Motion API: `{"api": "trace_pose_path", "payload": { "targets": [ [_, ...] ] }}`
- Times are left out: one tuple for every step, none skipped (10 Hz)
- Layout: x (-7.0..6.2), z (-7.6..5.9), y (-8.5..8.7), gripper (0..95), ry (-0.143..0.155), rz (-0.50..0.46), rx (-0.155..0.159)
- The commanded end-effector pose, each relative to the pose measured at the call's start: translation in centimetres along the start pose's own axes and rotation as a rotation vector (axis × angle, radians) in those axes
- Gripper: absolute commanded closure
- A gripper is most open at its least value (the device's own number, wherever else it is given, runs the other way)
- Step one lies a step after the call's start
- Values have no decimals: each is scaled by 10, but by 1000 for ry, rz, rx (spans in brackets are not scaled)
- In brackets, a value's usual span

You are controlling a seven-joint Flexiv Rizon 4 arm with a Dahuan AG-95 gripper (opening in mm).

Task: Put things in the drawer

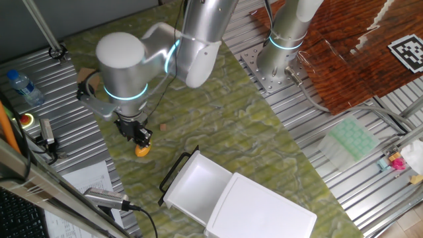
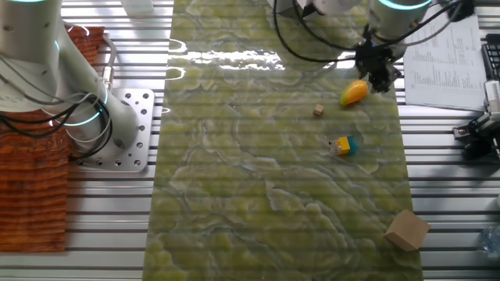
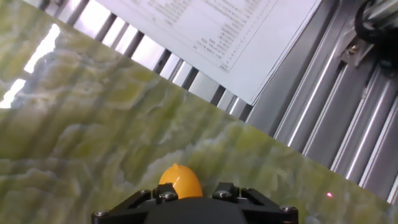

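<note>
The yellow-orange lemon toy (image 1: 142, 150) lies on the green mat, at the tips of my gripper (image 1: 137, 137). In the other fixed view the lemon (image 2: 354, 92) lies on the mat beside the gripper (image 2: 378, 72). In the hand view the lemon (image 3: 180, 182) sits between the jaws, which seem open. The white drawer (image 1: 173, 196) stands pulled out of its white cabinet (image 1: 264, 211), to the right of the gripper, with its black wire handle (image 1: 174, 169) facing the gripper. A small brown cube (image 2: 318, 111) and a yellow-and-blue toy (image 2: 342, 145) lie on the mat.
A cardboard block (image 2: 406, 229) sits at the mat's corner. Printed paper (image 3: 211, 31) lies on the slatted metal table beyond the mat edge. A clear water bottle (image 1: 23, 86) and a pale green gridded tray (image 1: 350, 140) lie off the mat. A second arm's base (image 1: 281, 59) stands behind.
</note>
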State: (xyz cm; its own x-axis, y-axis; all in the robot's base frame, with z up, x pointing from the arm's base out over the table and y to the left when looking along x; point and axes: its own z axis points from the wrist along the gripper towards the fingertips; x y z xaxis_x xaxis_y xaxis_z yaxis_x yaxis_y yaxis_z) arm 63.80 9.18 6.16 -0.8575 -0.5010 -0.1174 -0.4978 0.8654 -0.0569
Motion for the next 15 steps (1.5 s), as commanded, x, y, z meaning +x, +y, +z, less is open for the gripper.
{"api": "trace_pose_path", "payload": {
  "targets": [
    [1,9,4,380,9,15,-16],
    [2,11,4,380,2,15,-20],
    [2,12,4,380,4,13,-19],
    [3,15,4,380,8,10,-21],
    [4,17,5,380,6,4,-26],
    [6,20,10,380,5,14,-26],
    [8,22,12,380,5,16,-26],
    [9,23,13,380,5,15,-25],
    [10,25,13,380,4,15,-24],
    [11,27,13,380,3,15,-23],
    [11,29,13,380,2,13,-21],
    [12,31,14,380,0,12,-19],
    [12,34,14,380,-3,12,-18],
    [12,34,14,380,-3,11,-18],
    [13,35,14,380,-3,10,-18]
  ]
}}
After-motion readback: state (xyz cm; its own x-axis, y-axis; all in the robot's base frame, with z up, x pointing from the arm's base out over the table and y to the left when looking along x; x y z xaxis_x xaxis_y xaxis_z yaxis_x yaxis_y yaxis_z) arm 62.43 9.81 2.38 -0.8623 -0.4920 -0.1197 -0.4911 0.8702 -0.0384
